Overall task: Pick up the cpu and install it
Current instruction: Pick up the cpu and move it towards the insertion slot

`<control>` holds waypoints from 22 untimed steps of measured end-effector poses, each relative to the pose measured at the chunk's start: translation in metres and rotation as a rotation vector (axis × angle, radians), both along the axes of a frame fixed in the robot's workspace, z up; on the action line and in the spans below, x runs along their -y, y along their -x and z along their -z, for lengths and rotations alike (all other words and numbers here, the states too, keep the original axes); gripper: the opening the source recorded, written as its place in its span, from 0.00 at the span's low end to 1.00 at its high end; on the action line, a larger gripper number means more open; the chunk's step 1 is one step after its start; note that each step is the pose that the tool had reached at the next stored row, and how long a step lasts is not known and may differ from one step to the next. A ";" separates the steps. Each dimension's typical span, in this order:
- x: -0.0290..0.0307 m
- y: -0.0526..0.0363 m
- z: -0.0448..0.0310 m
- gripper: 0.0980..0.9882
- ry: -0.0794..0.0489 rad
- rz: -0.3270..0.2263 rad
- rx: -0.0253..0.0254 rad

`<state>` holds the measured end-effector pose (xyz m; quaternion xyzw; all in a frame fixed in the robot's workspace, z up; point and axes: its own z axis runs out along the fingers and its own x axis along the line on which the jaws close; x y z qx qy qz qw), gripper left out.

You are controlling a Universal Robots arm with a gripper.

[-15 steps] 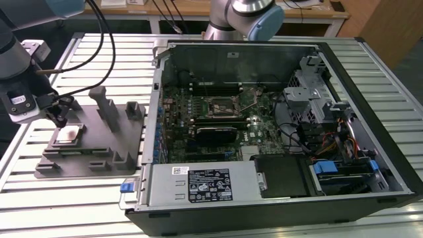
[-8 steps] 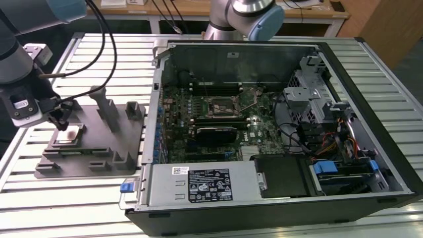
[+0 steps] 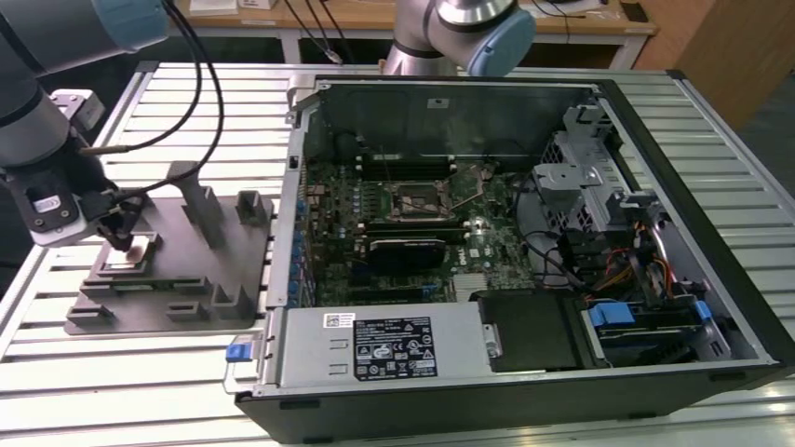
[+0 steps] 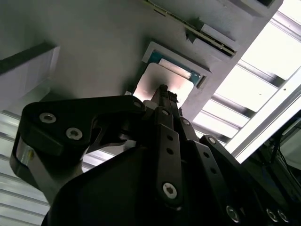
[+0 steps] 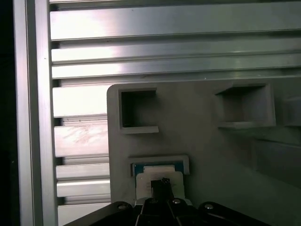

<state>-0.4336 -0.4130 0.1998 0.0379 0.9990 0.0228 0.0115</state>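
The cpu [image 4: 181, 87], a small square chip with a silvery-white top plate, sits at a recess of the grey tray [image 3: 174, 289] at the exterior view's left, beside the open computer case. It also shows as a pale square [image 3: 132, 253] on the tray and at the recess [image 5: 160, 176] in the first wrist view. My gripper [image 3: 121, 242] is above the chip. Its black fingers [image 4: 164, 108] come together to a narrow tip [image 4: 163, 88] over the plate's near part, shut on nothing. The socket [image 3: 416, 197] lies in the middle of the motherboard, far from the gripper.
Upright blocks [image 3: 199, 200] stand on the tray just beside the gripper. The case's metal wall [image 3: 298, 168] rises between tray and motherboard. A second arm [image 3: 478, 28] stands behind the case. The ribbed aluminium table [image 5: 141, 61] extends around the tray.
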 end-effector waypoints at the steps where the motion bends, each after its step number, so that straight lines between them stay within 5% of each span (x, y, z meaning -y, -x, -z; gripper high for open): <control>1: 0.0004 -0.0008 0.0005 0.01 0.000 0.000 -0.0004; 14: 0.0029 -0.0028 0.0036 0.02 0.000 0.000 -0.0008; 22: 0.0029 -0.0028 0.0036 0.35 0.001 0.000 -0.0007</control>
